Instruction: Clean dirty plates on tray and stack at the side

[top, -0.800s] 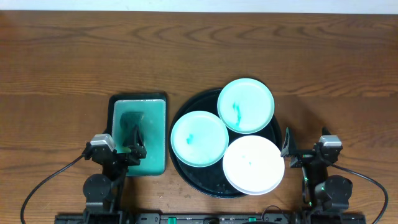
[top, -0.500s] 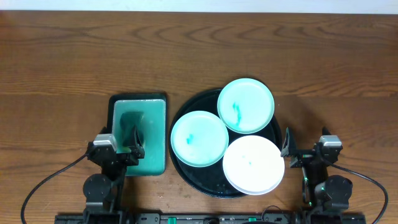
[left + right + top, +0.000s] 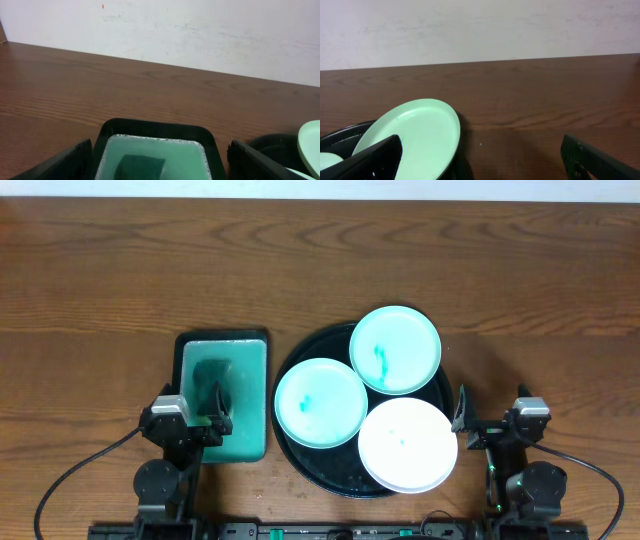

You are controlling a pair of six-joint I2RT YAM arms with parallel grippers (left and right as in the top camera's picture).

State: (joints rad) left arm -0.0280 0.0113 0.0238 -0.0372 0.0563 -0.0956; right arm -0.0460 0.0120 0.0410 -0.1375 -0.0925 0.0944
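Overhead view: a large round glossy black tray (image 3: 318,473) sits near centre on a brown wooden table (image 3: 150,270). It carries three small round plates (image 3: 320,402), two mint-green with teal smears and one white. Left gripper (image 3: 195,418) hangs over the near end of a green rectangular tray (image 3: 222,338). Right gripper (image 3: 492,425) sits just right of the black tray. Both are spread wide and empty.

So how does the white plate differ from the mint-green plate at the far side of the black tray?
Colour: the white plate is white, the far mint-green plate is pale green.
Dirt: the far mint-green plate has a clear teal streak, while the white plate shows at most a faint speck.
Place: the white plate lies at the near right of the black tray, the far mint-green plate at its far right.
Both are round, shallow and about the same size.
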